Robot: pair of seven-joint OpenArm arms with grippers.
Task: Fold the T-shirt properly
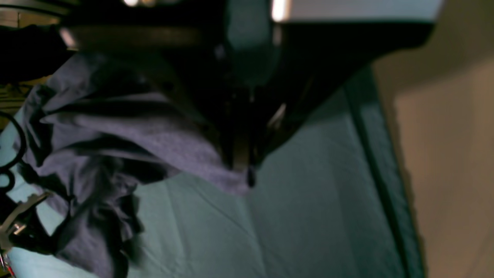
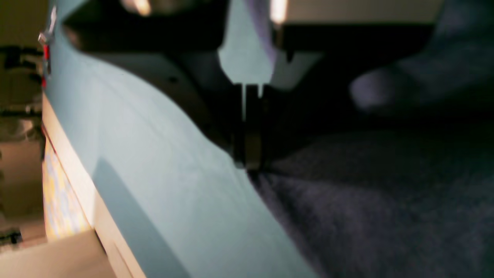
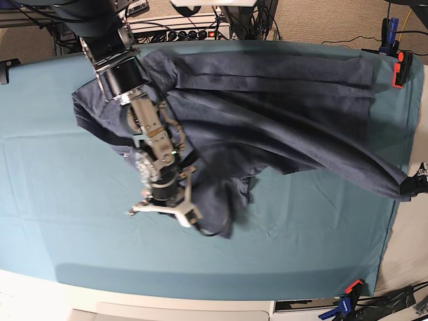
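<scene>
The blue-grey T-shirt (image 3: pixel 281 114) lies rumpled across the back and middle of the teal table cloth (image 3: pixel 67 200), pulled out in a long fold toward the right edge. My left gripper (image 3: pixel 413 187) is at that right edge, shut on a corner of the T-shirt (image 1: pixel 154 135); in its wrist view the left gripper (image 1: pixel 244 172) pinches the cloth, which hangs bunched to the left. My right gripper (image 3: pixel 207 227) is near the table's middle at the shirt's lower bunch. Seen from the wrist, the right gripper (image 2: pixel 249 164) is shut on the edge of the T-shirt (image 2: pixel 386 212).
An orange clamp (image 3: pixel 401 67) holds the cloth at the back right corner, and a blue and orange clamp (image 3: pixel 348 294) at the front right. A power strip (image 3: pixel 194 30) and cables lie behind the table. The table edge (image 2: pixel 77 193) drops off beside my left gripper.
</scene>
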